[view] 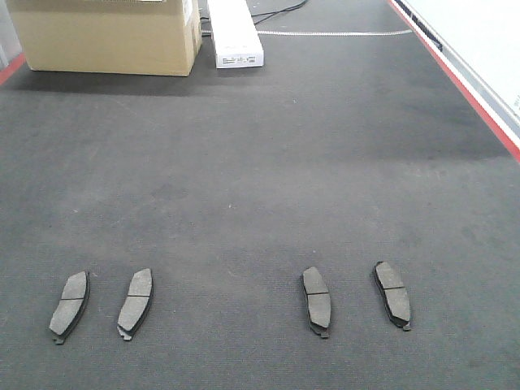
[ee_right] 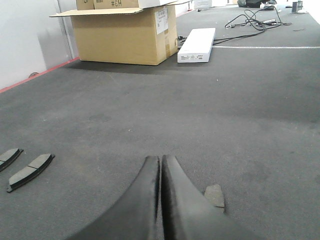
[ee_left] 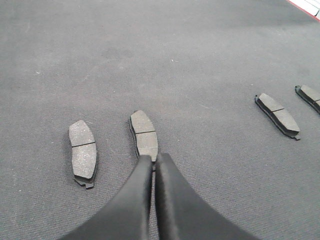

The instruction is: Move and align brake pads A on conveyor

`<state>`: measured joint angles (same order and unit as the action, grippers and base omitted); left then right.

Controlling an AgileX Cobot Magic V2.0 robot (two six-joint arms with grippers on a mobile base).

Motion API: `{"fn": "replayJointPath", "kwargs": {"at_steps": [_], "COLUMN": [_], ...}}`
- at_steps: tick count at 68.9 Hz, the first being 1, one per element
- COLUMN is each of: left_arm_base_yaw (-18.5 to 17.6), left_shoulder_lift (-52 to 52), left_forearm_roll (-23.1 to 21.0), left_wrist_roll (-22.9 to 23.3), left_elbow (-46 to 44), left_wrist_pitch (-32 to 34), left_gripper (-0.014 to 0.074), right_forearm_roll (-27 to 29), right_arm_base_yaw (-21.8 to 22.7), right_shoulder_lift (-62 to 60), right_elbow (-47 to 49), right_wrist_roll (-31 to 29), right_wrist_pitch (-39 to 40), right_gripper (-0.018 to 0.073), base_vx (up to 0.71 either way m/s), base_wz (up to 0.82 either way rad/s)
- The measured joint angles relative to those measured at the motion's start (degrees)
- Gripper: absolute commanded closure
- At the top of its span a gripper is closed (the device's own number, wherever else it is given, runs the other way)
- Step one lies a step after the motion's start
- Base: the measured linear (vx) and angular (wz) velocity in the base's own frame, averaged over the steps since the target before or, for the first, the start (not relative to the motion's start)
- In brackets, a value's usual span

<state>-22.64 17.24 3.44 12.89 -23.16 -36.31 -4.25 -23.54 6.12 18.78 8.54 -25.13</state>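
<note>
The conveyor (view: 260,179) fills nearly the whole front view, a dark felt-like belt with a red stripe along its right edge. At its far end, toward the left corner, stands a cardboard box (view: 110,34), and just beside it lies a long white box (view: 236,32).

Four brake pads sit in a row close to the near edge. They fall into two pairs, well apart from each other: the outer left pad (view: 70,305) with the inner left pad (view: 136,299), then the inner right pad (view: 317,299) with the outer right pad (view: 392,293). The left pair leans one way and the right pair the other, so the row is not yet squared up.

The left tool (ee_left: 153,161) is clenched with nothing in it, its tip well above the belt. The right tool (ee_right: 160,162) is likewise clenched and empty, a pad corner showing just beside it.

The likely risk is that shut fingers nudging a pad off-centre would spin it rather than slide it. The rough felt may also catch the small end tabs and skew the pad further.
</note>
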Motion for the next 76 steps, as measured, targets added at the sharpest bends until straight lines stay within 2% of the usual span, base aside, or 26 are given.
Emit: {"fn": "replayJointPath", "kwargs": {"at_steps": [34,39,55,66,76], "left_arm_base_yaw": [0.5,2.8,13.7,18.8,19.7], "left_shoulder_lift": [-1.0,-3.7,-15.5,-18.0,-18.0], "left_forearm_roll": [0.0,0.5,-1.2,-1.6,-1.7], "left_wrist_roll": [-0.1,-1.7,-10.6,-11.7,-10.6], "left_elbow": [1.9,4.2,14.8,21.6,24.7], "left_wrist_pitch": [0.7,2.3,11.5,18.1,27.2], "left_gripper": [0.0602,0.0602,0.0602,0.0602,0.0602], "right_forearm_roll": [0.0,0.0,0.0,0.0,0.0], "right_arm_base_yaw": [0.0,0.0,0.0,0.0,0.0], "right_shoulder_lift": [0.0,0.0,0.0,0.0,0.0], "right_elbow": [0.0,0.0,0.0,0.0,0.0], "right_wrist_roll": [0.0,0.0,0.0,0.0,0.0], "right_wrist_pitch": [-0.1,-0.1,-0.2,-0.3,-0.4], "right_gripper": [0.0571,0.0571,0.0571,0.0571,0.0571], "base_vx": [0.0,0.0,0.0,0.0,0.0], "base_wz": [0.0,0.0,0.0,0.0,0.0]}}
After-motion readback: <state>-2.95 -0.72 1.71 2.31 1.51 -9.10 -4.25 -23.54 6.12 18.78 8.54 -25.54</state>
